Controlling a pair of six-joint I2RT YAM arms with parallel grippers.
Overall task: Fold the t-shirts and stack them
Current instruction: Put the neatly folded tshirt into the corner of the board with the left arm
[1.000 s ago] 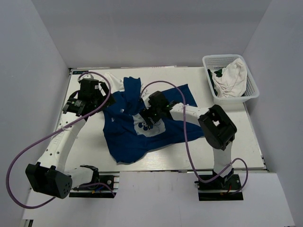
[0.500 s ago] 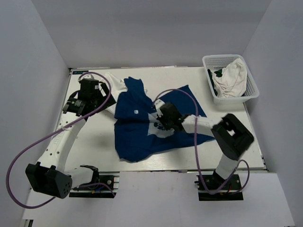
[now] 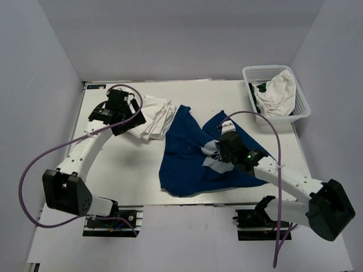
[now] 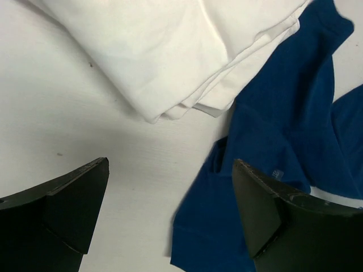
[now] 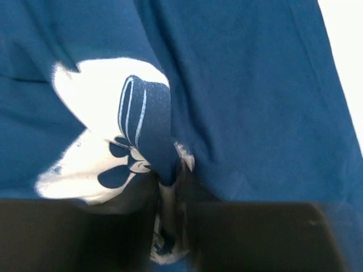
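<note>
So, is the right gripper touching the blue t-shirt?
Touching. The right wrist view shows the right gripper shut on a bunched fold of the blue t-shirt.

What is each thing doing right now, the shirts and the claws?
Blue t-shirt: rumpled, unfolded, pinched at its print.
White t-shirt: folded, lying flat.
Basket: upright, holding cloth.
White cloth: crumpled in the basket.
Left gripper: open, empty.
Right gripper: shut on the blue t-shirt.
</note>
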